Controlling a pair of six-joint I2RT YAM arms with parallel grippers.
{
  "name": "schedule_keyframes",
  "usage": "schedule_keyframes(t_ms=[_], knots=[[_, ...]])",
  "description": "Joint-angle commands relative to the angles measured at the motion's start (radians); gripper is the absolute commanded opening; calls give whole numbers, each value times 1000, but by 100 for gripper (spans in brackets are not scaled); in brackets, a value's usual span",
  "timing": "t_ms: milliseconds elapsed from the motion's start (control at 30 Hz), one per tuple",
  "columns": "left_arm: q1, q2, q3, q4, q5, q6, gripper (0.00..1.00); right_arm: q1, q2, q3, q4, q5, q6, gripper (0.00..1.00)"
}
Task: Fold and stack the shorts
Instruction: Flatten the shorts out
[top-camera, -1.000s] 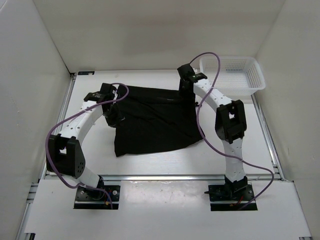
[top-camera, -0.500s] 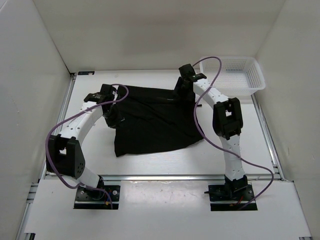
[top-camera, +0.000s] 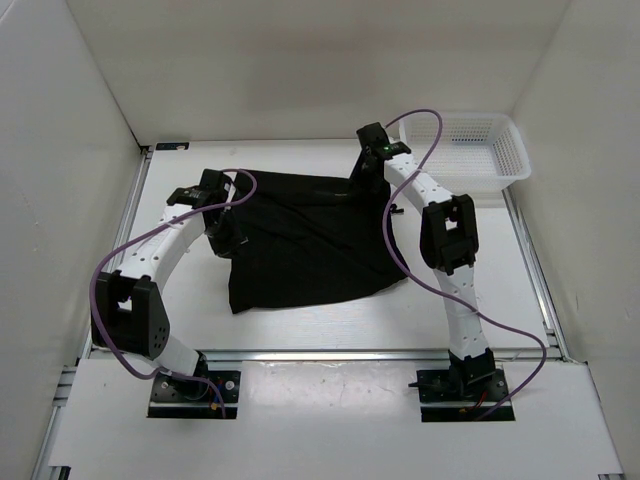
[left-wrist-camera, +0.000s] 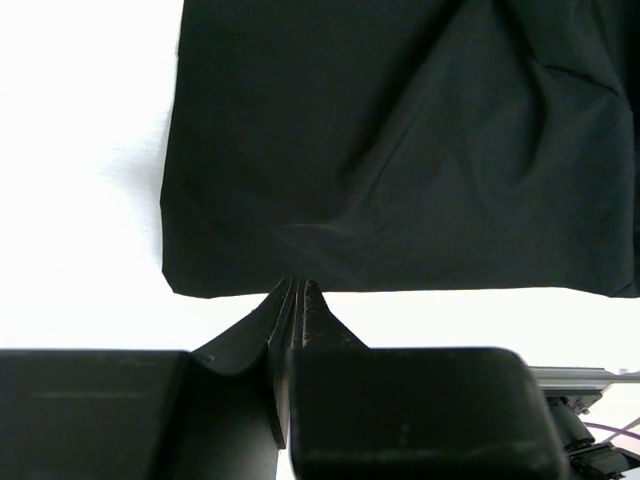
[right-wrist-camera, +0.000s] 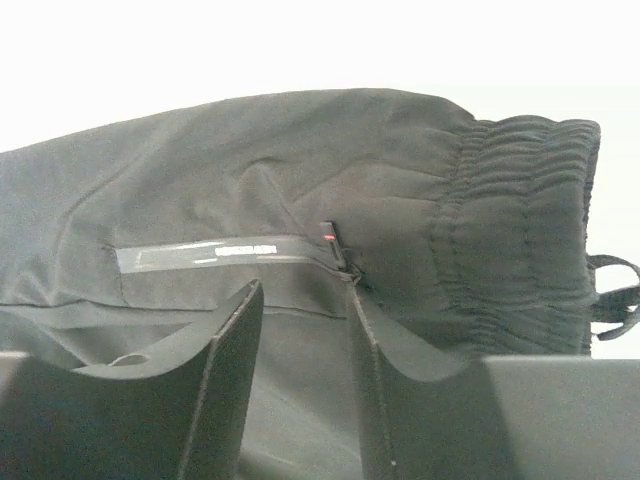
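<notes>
Left claw (left-wrist-camera: 294, 292) shut above an edge of the shorts (top-camera: 310, 240), right claw (right-wrist-camera: 303, 300) spread open at the waistband (right-wrist-camera: 520, 230)

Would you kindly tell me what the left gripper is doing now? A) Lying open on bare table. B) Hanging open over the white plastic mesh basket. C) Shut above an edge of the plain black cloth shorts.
C: in the left wrist view the left gripper has its fingers pressed together above the edge of the plain black cloth shorts.
</notes>
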Motion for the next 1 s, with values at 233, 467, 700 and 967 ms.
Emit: schedule_keyframes(t_ms=[233,467,700,967], knots=[[6,-28,4,-1,-9,13,17,-8,-14,-8,-22,47,22,52],[6,-17,13,-1,-9,13,17,1,-144,-237,105,96,119,50],[6,-17,13,-1,-9,13,17,1,-132,-239,131,87,167,50],[6,-17,22,-10,-19,22,17,1,-110,-237,179,69,177,52]])
